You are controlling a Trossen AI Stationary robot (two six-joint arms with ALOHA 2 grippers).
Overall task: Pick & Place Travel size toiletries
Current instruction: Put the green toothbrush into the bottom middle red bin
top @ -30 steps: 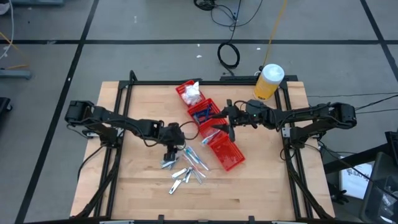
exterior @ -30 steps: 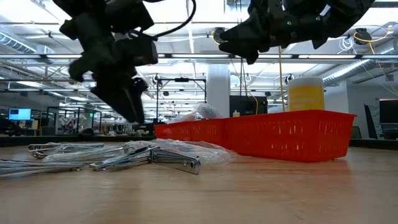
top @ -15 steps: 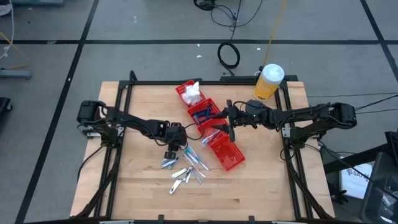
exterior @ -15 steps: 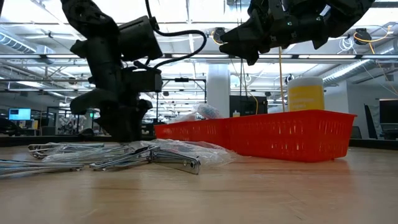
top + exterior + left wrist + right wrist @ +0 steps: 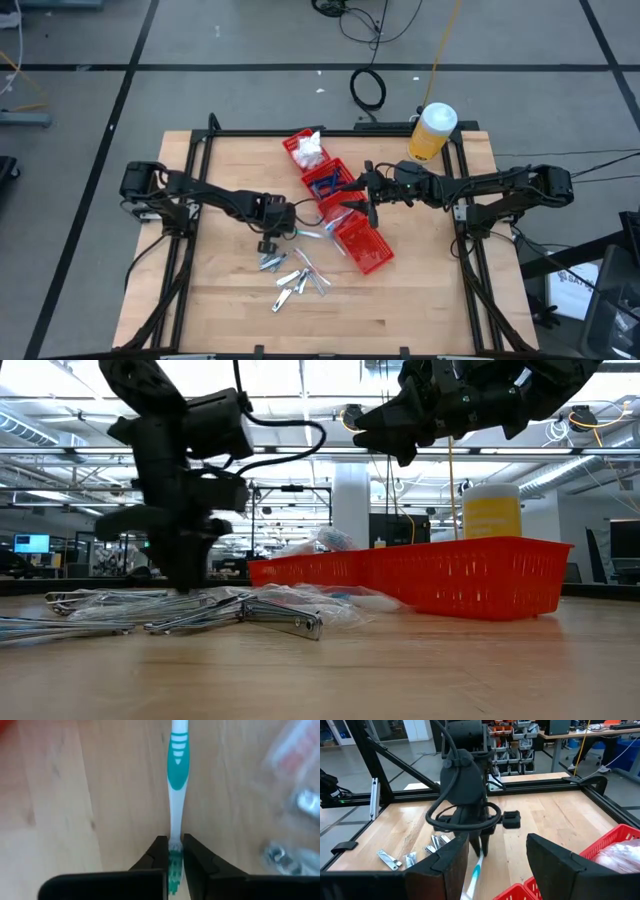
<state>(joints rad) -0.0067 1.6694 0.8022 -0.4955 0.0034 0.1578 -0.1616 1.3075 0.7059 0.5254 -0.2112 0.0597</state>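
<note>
Left gripper (image 5: 270, 244), seen from above, is low over the table (image 5: 420, 300) beside the toiletries pile (image 5: 295, 280). Its wrist view shows both fingers (image 5: 161, 855) clamped on a toothbrush (image 5: 177, 785). Right gripper (image 5: 368, 212) hovers parted above the red bins (image 5: 362, 248).

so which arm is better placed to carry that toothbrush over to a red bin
Left. The left gripper is already shut on the toothbrush at its bristle end, down at the table. The right gripper hangs open above the red bins, holding nothing.
</note>
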